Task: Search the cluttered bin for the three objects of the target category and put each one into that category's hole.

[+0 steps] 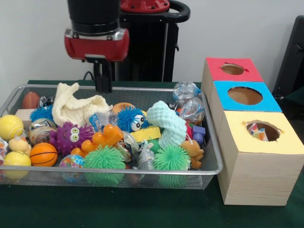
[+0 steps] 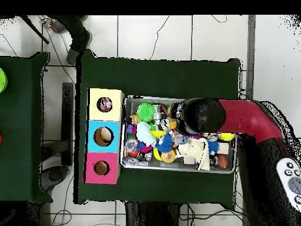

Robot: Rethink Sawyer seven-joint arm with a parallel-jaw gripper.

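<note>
The wire bin [image 1: 214,156] sits on the green desk [image 1: 142,209], long axis running side to side, heaped with spiky balls and toys. Beside it stands the three-hole box [image 1: 256,175]. The pincer [image 1: 102,88] hangs over the cream cloth [image 1: 76,107]; it's closed, not spread.

**Red-and-black arm, seen from two sides**

The robot's glossy red and black arm [image 1: 96,28] ends in a black cylindrical wrist above a rounded red collar edged with a silver band. Below it hangs a narrow black gripper [image 1: 102,80], apparently slim and flat. Overhead, the arm shows a long red link [image 2: 250,120] and a black domed joint.
</note>
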